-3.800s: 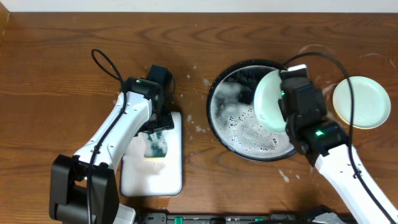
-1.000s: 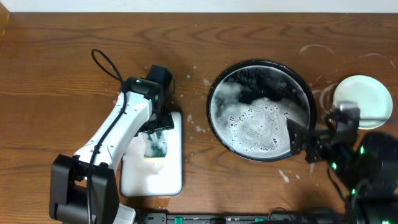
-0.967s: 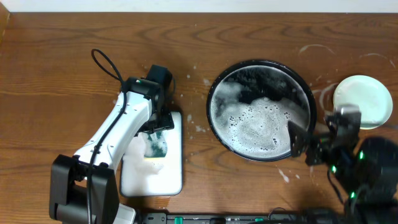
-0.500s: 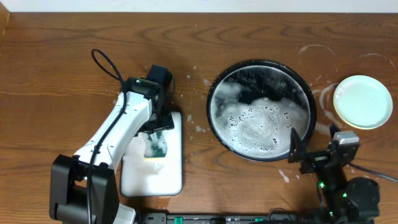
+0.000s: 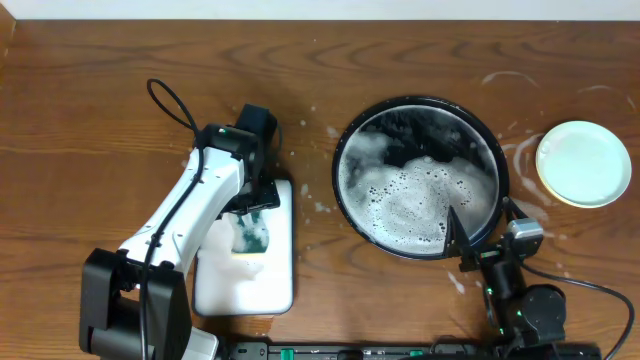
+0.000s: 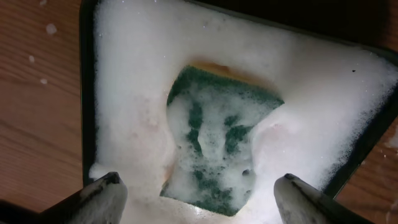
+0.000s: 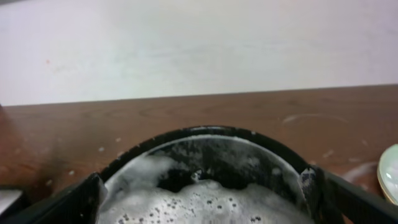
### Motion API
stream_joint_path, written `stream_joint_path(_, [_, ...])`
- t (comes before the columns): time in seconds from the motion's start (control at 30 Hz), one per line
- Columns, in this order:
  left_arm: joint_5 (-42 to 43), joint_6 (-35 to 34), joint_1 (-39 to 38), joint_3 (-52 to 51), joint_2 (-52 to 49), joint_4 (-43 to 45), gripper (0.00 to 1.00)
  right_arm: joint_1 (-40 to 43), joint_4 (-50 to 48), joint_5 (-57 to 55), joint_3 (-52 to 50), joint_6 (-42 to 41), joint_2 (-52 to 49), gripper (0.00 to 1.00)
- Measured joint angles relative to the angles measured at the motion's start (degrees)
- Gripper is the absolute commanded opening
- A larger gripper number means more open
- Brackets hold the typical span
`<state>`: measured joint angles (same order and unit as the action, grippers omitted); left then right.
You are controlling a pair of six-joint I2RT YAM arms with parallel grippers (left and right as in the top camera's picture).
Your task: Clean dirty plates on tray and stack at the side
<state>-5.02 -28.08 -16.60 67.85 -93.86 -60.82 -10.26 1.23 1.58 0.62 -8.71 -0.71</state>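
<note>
Foamy tray (image 5: 337, 178) at centre, plates (image 5: 583, 163) on the tabletop (image 5: 100, 100) to its right.
The tray holds white foam (image 5: 410, 205). The white dish (image 5: 250, 288) holds a sudsy green sponge (image 6: 217, 149). The left gripper (image 6: 199, 198) hangs over the sponge with its jaws spread wide. The right gripper (image 5: 487, 245) is empty, jaws wide apart, by the tray's near rim. Only 1 mint plate shows from above. Earlier the right gripper held that plate over the tray and has since drawn back; the left arm is unchanged.
</note>
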Motion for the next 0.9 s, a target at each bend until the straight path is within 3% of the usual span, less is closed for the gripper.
stream_joint_path(0.9, [0.0, 0.0, 0.0, 0.0, 0.5, 0.0, 0.82, 0.0, 2.8, -2.1, -0.2, 0.0, 0.0, 0.99])
